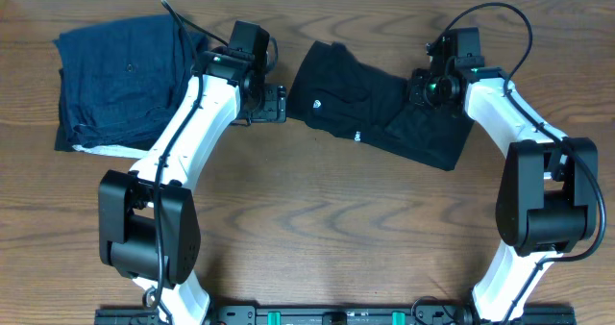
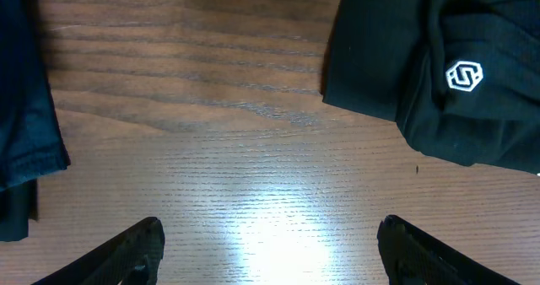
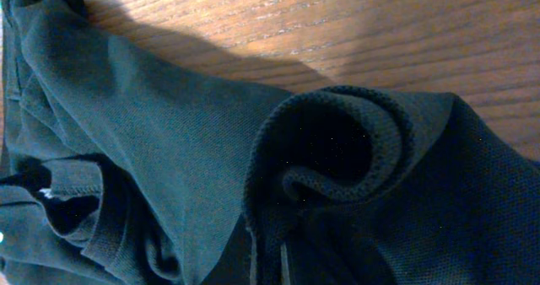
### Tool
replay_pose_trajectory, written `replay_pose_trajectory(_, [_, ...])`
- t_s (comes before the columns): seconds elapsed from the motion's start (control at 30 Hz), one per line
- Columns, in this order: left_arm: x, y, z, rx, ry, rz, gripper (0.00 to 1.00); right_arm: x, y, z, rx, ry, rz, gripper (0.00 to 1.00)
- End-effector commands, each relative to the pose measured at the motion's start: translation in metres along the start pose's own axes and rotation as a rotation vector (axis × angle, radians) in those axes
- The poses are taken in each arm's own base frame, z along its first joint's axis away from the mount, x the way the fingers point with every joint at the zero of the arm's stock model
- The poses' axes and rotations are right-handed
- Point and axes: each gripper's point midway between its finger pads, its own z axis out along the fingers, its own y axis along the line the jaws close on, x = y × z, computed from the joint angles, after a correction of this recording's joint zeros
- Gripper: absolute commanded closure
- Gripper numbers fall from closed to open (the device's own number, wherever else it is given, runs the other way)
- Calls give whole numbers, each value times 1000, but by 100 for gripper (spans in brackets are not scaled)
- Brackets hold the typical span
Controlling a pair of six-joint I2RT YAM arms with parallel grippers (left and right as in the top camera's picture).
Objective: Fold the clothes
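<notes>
Garment position: the black T-shirt (image 1: pixel 370 104) lies crumpled on the table (image 1: pixel 317 219) toward 1 o'clock in the overhead view, well apart from the folded navy garments (image 1: pixel 120 75) at 10 o'clock. The right gripper (image 1: pixel 430 87) is closed at the shirt's 2 o'clock side. Creases converge toward its jaws, so it appears to pinch fabric as an anchor for spreading. The left gripper (image 2: pixel 270 239) stands wide and empty over bare wood beside the shirt's 9 o'clock edge, near the white logo (image 2: pixel 463 76). Its forearm is extended and its wrist pitched down, placed to take the opposite edge.
</notes>
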Motion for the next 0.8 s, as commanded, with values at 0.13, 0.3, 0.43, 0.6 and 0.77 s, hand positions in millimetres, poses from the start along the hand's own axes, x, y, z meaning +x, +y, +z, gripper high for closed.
replay_pose_trajectory(0.13, [3,3,4,-19,10,11,17,6,19,3,-45,22,-9,65])
replay_pose_trajectory(0.3, [3,3,4,-19,11,11,17,4,72,-11,-375,28,-195,35])
replay_pose_trajectory(0.43, [3,3,4,-19,11,14,17,-5,85,-38,-596,18,-237,27])
replay_pose_trajectory(0.6, [4,3,5,-20,14,14,17,-10,44,-50,-563,42,-124,41])
replay_pose_trajectory(0.77, [3,3,5,-19,8,14,17,-8,11,-57,-528,57,-82,42])
